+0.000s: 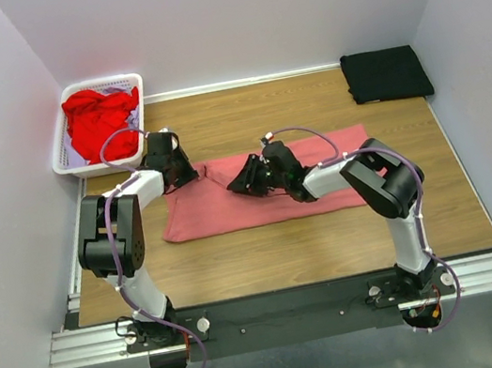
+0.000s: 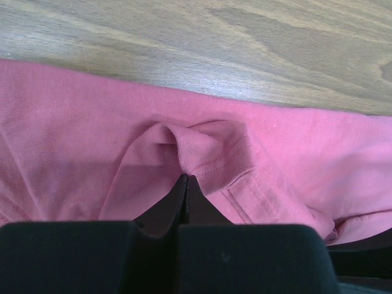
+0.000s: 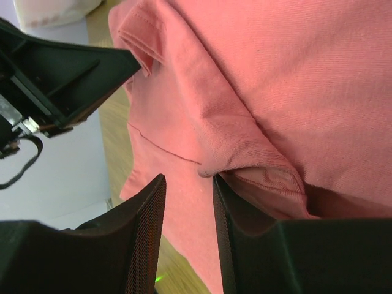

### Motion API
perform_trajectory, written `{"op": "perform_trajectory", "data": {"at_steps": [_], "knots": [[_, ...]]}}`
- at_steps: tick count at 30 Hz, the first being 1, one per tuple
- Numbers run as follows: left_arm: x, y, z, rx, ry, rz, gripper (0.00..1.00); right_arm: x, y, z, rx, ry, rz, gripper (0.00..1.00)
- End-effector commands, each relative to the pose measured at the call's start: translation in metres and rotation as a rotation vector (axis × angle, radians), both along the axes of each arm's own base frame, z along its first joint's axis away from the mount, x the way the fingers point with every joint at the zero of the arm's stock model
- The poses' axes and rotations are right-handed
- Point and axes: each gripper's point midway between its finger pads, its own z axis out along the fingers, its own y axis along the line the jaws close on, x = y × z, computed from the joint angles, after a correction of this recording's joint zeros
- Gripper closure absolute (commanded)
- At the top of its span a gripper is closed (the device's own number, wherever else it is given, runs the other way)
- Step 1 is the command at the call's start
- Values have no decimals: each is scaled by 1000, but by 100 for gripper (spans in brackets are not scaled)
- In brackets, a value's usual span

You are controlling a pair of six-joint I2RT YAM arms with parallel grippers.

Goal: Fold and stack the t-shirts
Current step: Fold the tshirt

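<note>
Underfoot, so to speak, lies a wood-grain table [image 1: 268, 256] boxed in by pale, bare walls [image 1: 226, 16] on three sides, with a metal rail [image 1: 296, 307] along its near edge carrying both arm bases. A white lattice basket [image 1: 63, 159] sits at the far left corner with the bright red shirt [image 1: 96, 120] bunched inside it. The black shirt [image 1: 386, 75] lies folded flat at the far right corner, well apart from everything else.

The salmon-pink shirt [image 1: 232, 213] is spread in the middle of the table, just in front of the arms. Its long axis runs left to right, roughly parallel to the near edge. Which end is the neck cannot be made out from above.

The left gripper [image 2: 186, 182] is at the shirt's far left corner. Its jaws are pressed together on a small pucker of pink cloth that rises at the tips, beside a stitched hem.

The right gripper [image 3: 188, 180] is low over the shirt's body, a little left of the middle. Its jaws stand part-way apart with a clear gap between them. A folded hem drapes over the tip of one finger, and flat pink cloth shows through the gap.
</note>
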Motion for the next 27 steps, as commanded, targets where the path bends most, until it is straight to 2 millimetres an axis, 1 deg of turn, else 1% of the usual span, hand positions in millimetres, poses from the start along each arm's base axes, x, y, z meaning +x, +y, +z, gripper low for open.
{"op": "perform_trajectory", "data": {"at_steps": [1, 3, 4, 10, 15, 16, 18, 19, 20, 24, 25, 27], "knots": [[7, 6, 16, 26, -40, 9, 100, 9, -4, -13, -22, 11, -85, 57], [7, 6, 16, 26, -40, 9, 100, 11, -6, -15, -23, 18, -104, 58], [7, 7, 15, 25, -37, 10, 100, 11, -6, -18, -24, 30, -110, 60], [7, 6, 16, 29, -37, 7, 100, 13, -4, -23, -18, 50, -122, 63], [8, 7, 16, 32, -36, 6, 100, 14, -4, -24, -17, 58, -132, 73], [9, 7, 16, 34, -37, 6, 100, 13, -4, -24, -16, 59, -133, 78], [9, 9, 17, 41, -37, 9, 100, 12, -7, -24, -18, 62, -136, 83], [10, 9, 18, 47, -39, 12, 100, 11, -6, -18, -12, 53, -134, 88], [11, 11, 19, 54, -36, 11, 100, 11, -7, -17, -14, 54, -134, 90], [13, 19, 25, 91, -39, 22, 100, 9, -8, -2, -26, 26, -115, 96], [13, 24, 26, 108, -41, 32, 100, 11, -7, 7, -26, 2, -110, 98], [13, 29, 30, 129, -39, 34, 100, 10, -10, 8, -53, 2, -107, 99]]}}
